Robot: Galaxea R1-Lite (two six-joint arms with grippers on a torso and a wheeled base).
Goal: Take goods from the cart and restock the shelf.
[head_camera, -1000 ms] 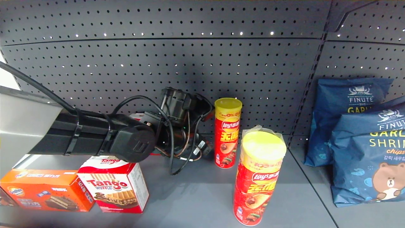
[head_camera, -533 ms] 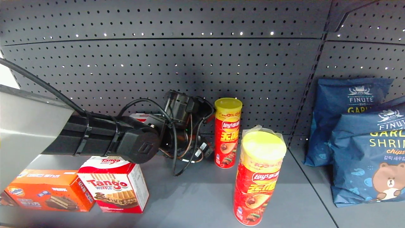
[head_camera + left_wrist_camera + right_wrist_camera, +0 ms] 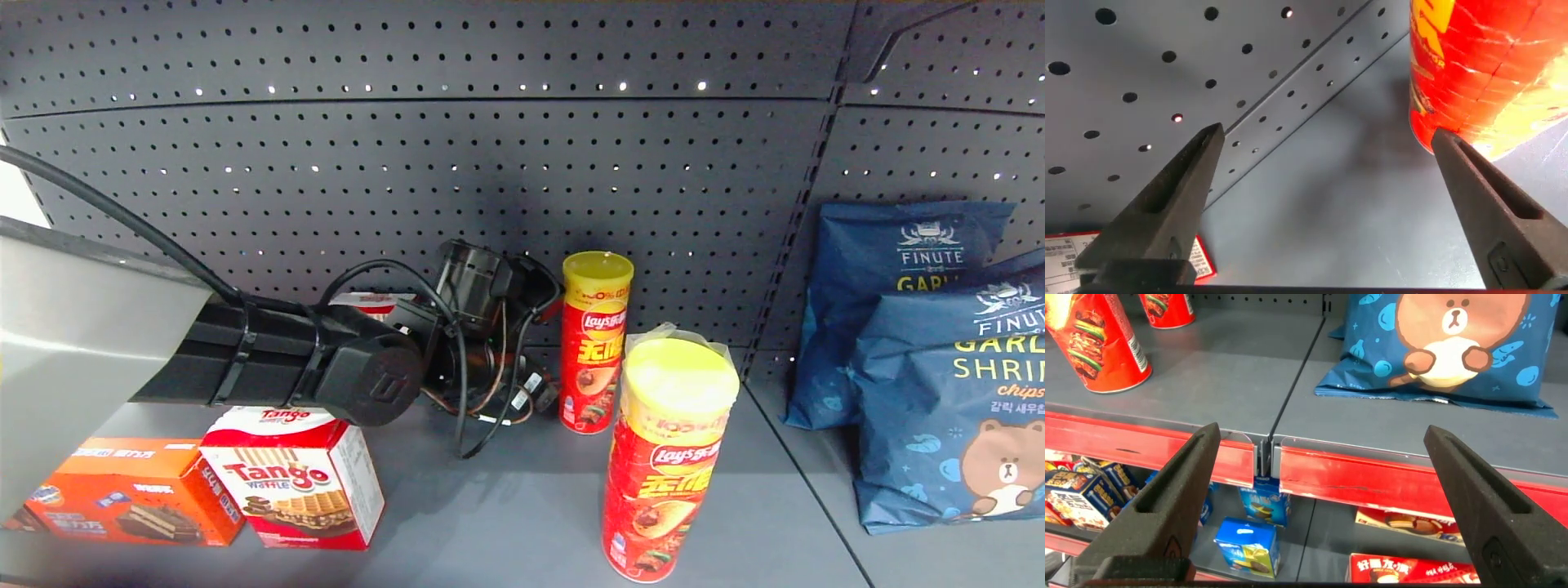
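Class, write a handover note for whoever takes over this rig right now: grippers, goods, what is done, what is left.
Left gripper: open, empty, low at the back of the shelf, with the rear can close by one finger.
Right gripper: open, empty, out in front of the shelf edge.
Goods: rear can and front can upright mid-shelf; wafer box and orange box to their left, bags to their right.
Done: the rear can looks placed and released.
Left: probably back the left arm out and fetch more from the cart.

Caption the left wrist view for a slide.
Open left claw low over the shelf, beside the red chip can.
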